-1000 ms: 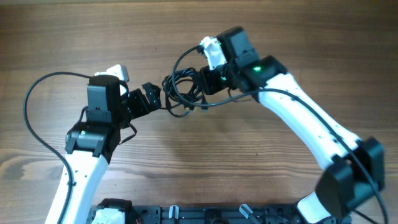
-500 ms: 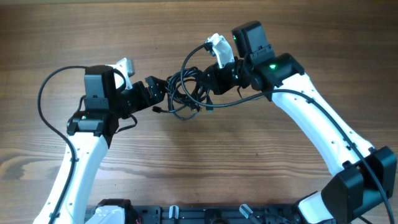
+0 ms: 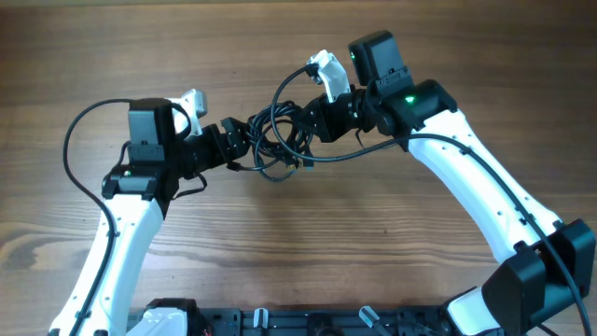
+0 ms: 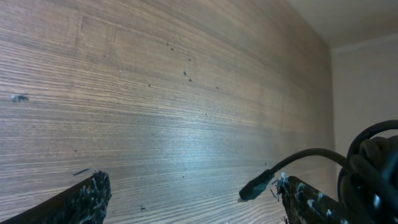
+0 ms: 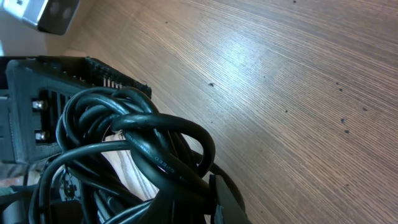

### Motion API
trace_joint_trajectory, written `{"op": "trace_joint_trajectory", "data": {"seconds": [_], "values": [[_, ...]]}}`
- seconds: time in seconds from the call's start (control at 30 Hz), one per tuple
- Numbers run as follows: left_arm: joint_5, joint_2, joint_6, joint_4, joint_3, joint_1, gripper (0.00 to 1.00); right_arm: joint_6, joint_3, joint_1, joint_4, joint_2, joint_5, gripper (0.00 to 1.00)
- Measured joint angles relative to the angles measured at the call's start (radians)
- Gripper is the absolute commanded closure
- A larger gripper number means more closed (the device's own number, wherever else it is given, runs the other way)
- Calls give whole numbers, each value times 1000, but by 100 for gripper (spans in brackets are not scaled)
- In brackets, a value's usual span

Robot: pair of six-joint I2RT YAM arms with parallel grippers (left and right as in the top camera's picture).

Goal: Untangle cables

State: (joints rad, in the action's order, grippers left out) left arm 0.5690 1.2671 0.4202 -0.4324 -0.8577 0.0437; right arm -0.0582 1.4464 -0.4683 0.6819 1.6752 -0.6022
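The cables [image 3: 276, 140] are a tangle of thin black cords held well above the wooden table, between my two grippers. My right gripper [image 3: 312, 121] is shut on the right side of the tangle. In the right wrist view the looped cords [image 5: 143, 143] fill the jaws and both fingertips show. My left gripper [image 3: 238, 142] is at the left edge of the tangle. In the left wrist view its fingers [image 4: 193, 194] are spread wide with nothing between them. A small plug [image 4: 255, 185] hangs just beside the right finger, and the bundle [image 4: 373, 165] lies past it.
The wooden table [image 3: 308, 252] runs on all sides of the tangle. A thicker arm cable [image 3: 79, 149] loops out to the left of the left arm. A black rail [image 3: 308, 322] with the arm bases runs along the front edge.
The right gripper lifted the tangle up and to the right, then held still. The left gripper has moved right, closing in on the tangle's left edge.
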Motion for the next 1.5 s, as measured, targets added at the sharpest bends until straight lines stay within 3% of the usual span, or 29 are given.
{"op": "trace_joint_trajectory", "data": {"seconds": [0.67, 0.77, 1.03, 1.23, 1.37, 1.5], "values": [[94, 45, -12, 113, 0, -6, 11, 0, 0, 14, 7, 0, 0, 96], [116, 46, -39, 114, 0, -16, 7, 0, 0, 14, 11, 0, -2, 96], [370, 35, -60, 127, 0, -217, 5, 0, 0, -7, 21, 0, 43, 96], [538, 34, -64, 154, 0, -219, 5, 0, 0, -7, 21, 0, 61, 96], [562, 34, -64, 156, 0, -173, 11, 0, 0, -7, 21, 0, 61, 96], [482, 36, -64, 151, 0, -93, 22, 0, 0, -7, 21, 0, 60, 96]]}}
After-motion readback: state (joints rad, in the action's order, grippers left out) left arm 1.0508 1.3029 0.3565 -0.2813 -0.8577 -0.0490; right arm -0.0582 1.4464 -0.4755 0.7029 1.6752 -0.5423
